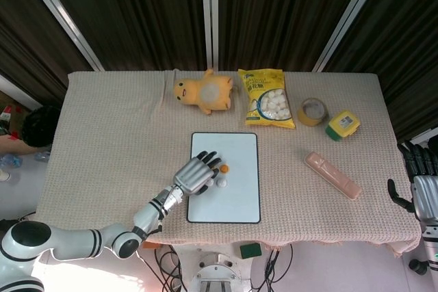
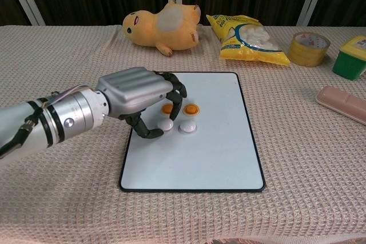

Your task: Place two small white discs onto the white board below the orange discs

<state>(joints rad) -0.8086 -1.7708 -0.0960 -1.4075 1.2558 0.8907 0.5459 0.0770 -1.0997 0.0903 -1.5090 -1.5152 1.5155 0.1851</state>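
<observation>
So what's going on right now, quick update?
Left hand over board, touching left white disc. Both white discs below orange discs. Right hand idle off-table. Nothing blocking.

Both views are evenly and brightly lit, with soft light from overhead. Shadows are faint: the left hand [image 2: 140, 98] throws only a pale grey patch on the white board [image 2: 200, 164] beneath its fingers. The board shows a mild sheen, no hard glare. The bench [image 1: 109, 141] cloth weave reads sharply in the chest view. The head view burns out to white toward 7 o'clock, and the curtains at 12 o'clock stay very dark.
</observation>
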